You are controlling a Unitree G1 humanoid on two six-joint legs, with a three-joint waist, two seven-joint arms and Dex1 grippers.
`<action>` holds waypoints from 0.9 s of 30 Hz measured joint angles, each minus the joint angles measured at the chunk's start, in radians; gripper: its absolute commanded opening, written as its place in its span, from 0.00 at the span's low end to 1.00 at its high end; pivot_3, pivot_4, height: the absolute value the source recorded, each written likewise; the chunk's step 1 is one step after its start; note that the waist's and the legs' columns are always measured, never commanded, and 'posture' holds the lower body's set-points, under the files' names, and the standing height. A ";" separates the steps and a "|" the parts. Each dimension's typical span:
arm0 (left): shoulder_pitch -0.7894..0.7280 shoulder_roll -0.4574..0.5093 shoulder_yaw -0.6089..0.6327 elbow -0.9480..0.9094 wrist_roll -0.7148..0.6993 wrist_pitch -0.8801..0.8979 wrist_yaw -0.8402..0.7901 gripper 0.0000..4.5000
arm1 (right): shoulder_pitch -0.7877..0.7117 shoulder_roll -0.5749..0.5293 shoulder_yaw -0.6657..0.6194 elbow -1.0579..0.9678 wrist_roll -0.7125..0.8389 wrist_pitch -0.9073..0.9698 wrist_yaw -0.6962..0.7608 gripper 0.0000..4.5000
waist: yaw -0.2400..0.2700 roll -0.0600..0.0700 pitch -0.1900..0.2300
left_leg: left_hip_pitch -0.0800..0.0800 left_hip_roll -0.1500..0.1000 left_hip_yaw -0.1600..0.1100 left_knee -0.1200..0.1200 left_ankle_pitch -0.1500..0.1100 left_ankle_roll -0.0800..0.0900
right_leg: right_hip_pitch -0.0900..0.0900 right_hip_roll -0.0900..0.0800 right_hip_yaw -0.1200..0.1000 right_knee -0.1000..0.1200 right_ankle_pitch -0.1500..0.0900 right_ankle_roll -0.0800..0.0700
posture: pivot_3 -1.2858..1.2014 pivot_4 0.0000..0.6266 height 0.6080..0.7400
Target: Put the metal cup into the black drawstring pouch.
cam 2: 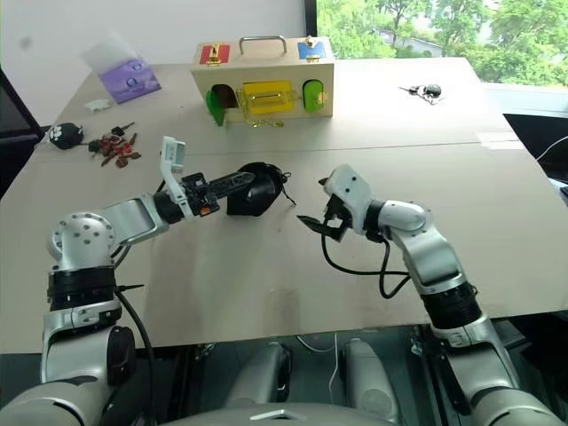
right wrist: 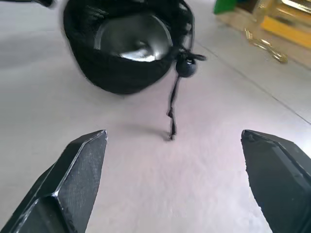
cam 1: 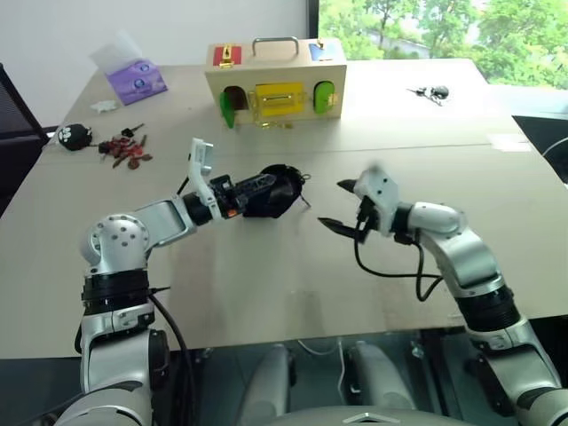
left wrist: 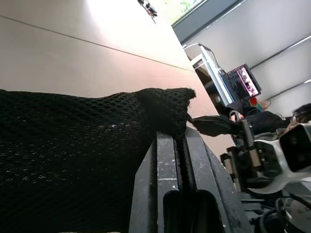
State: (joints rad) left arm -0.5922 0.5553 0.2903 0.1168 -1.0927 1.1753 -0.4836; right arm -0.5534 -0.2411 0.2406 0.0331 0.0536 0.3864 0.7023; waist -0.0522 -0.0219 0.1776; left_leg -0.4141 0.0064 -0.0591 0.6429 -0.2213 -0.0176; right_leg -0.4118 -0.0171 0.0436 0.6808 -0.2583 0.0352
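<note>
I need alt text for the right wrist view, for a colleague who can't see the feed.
The metal cup sits inside the open mouth of the black drawstring pouch, its shiny inside facing the camera. The pouch's cord with a round toggle hangs down to the beige table. The right gripper is open, apart from the pouch.

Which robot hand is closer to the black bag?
The left. The left hand is shut on the black drawstring pouch, holding it above the table with the metal cup inside. The right hand is open and apart from it, off to its right.
</note>
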 measured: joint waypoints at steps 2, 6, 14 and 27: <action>-0.007 0.011 -0.011 -0.001 0.011 0.007 -0.017 0.00 | -0.018 0.063 0.026 0.111 -0.030 -0.071 -0.049 0.99 | 0.000 0.000 0.000 | 0.000 0.000 0.000 0.000 0.000 0.000 | 0.000 0.000 -0.001 0.000 0.000 0.000 | 0.52 0.24 1.00; -0.006 0.020 -0.017 -0.009 0.019 0.019 -0.030 0.00 | -0.074 0.169 0.048 0.313 -0.058 -0.199 -0.106 0.99 | 0.007 0.000 0.000 | -0.002 0.000 -0.001 -0.001 0.000 0.000 | 0.000 -0.001 0.000 -0.002 0.000 0.000 | 0.52 0.24 1.00; 0.046 0.032 0.005 -0.093 0.010 0.055 -0.030 0.00 | -0.177 0.256 0.052 0.614 -0.095 -0.413 -0.174 0.58 | 0.009 0.000 0.000 | -0.001 0.000 -0.003 -0.001 0.000 0.000 | -0.001 -0.001 0.000 -0.001 0.000 0.000 | 0.52 0.24 1.00; 0.155 0.046 0.099 -0.191 -0.009 0.040 0.002 0.00 | -0.175 0.155 0.004 0.651 -0.158 -0.546 -0.277 0.01 | 0.010 0.000 0.000 | -0.001 0.000 -0.003 -0.001 0.000 0.000 | 0.000 -0.002 0.000 -0.001 0.000 0.000 | 0.52 0.24 1.00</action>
State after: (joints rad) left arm -0.4370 0.6008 0.3891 -0.0744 -1.1021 1.2155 -0.4813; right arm -0.7284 -0.0864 0.2448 0.6838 -0.1048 -0.1594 0.4249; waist -0.0418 -0.0218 0.1777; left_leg -0.4154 0.0067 -0.0625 0.6415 -0.2212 -0.0179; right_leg -0.4123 -0.0193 0.0432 0.6794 -0.2582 0.0353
